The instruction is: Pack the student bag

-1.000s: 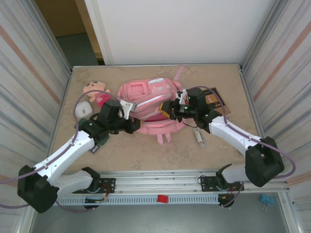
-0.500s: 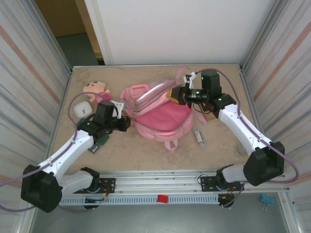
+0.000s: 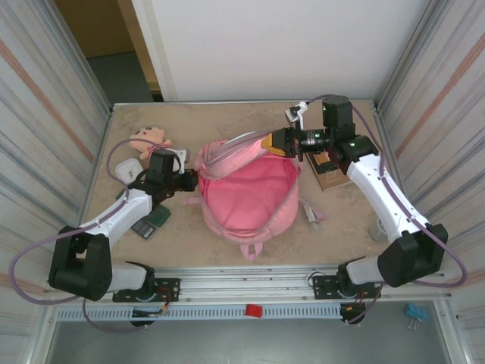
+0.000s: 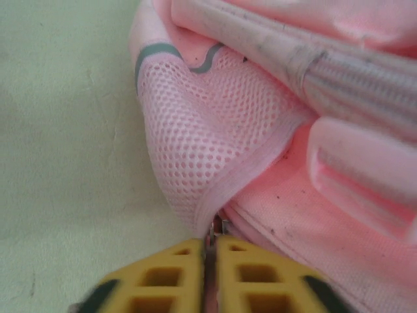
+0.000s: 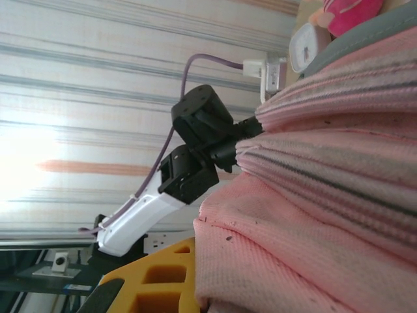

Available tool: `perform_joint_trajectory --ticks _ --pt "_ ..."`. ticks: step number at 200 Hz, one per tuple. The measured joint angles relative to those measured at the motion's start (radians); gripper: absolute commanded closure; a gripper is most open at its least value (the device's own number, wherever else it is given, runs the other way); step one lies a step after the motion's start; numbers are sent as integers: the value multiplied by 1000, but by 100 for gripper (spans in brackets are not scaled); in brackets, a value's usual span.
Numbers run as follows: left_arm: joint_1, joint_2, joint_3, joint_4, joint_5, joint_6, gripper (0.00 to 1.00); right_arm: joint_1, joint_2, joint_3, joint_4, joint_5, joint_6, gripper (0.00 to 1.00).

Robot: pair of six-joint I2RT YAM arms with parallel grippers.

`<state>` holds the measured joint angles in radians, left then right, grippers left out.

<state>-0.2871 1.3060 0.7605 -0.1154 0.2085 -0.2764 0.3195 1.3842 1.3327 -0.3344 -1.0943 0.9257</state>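
**Both end effectors grip the bag, which lies mouth-up in the middle of the counter.**

We see the bag (image 3: 250, 201) near the centre of the counter (image 3: 189, 243), its mouth gaping and the pink lining showing. The left end effector (image 3: 193, 180) sits at the bag's left side. In the left wrist view its yellow fingers (image 4: 251, 274) are drawn almost together on the seam just below the mesh pocket. The right end effector (image 3: 279, 142) is clamped shut on the far right part of the rim, and the rim runs stretched from it across the far side of the opening. A doll (image 3: 149, 141) lies at the far left, apart from the bag. A book (image 3: 332, 168) lies under the right arm, just right of the bag.
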Motion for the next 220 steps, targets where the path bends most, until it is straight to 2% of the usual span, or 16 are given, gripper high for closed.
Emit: perform_joint_trajectory --ticks 24,35,80,122,133,157,173,198,220 --pt "8 -27 35 -23 5 -33 54 13 29 5 12 8 -3 100" --pt "9 -69 46 -45 0 -47 50 25 46 16 16 28 -6 100" --pt "9 -280 104 -156 -62 -95 44 88 130 55 95 156 -13 100" --pt "9 -316 135 -251 -89 -126 43 126 245 63 234 210 17 100" --pt "9 -316 135 -271 -89 -135 43 133 269 63 246 220 24 93" --pt "9 -316 131 -284 -87 -161 43 148 291 50 235 266 35 65" --pt "9 -316 119 -286 -87 -179 43 161 277 8 216 308 47 52" --pt "9 -315 77 -288 -86 -212 43 190 243 -83 130 392 53 43" --pt "8 -302 37 -301 -70 -245 43 211 211 -156 19 462 45 40"
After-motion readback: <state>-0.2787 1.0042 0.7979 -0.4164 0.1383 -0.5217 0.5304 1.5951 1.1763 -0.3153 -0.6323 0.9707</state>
